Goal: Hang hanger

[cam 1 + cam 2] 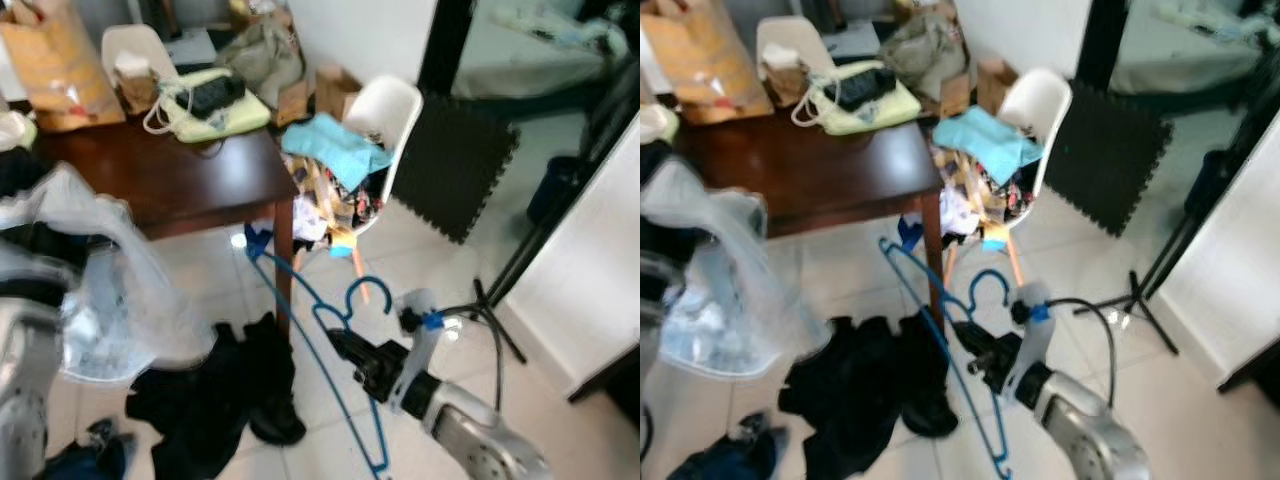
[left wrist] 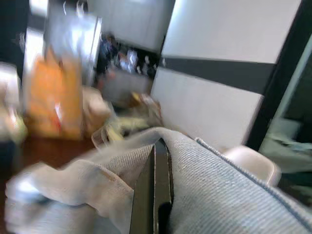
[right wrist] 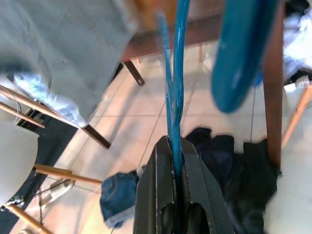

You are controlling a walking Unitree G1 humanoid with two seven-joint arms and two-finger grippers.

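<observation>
A blue wire hanger hangs in the air over the tiled floor, its hook curling up beside the table leg. My right gripper is shut on the hanger's neck; in the right wrist view the blue wire runs out from between the closed fingers. My left gripper is shut on a pale grey-blue garment, which drapes over both fingers. The same pale cloth hangs blurred at the left of the head views.
A dark wooden table with bags and a yellow-green pouch stands ahead. A white chair piled with clothes is to its right. Black clothes lie on the floor. A black stand's legs spread at right.
</observation>
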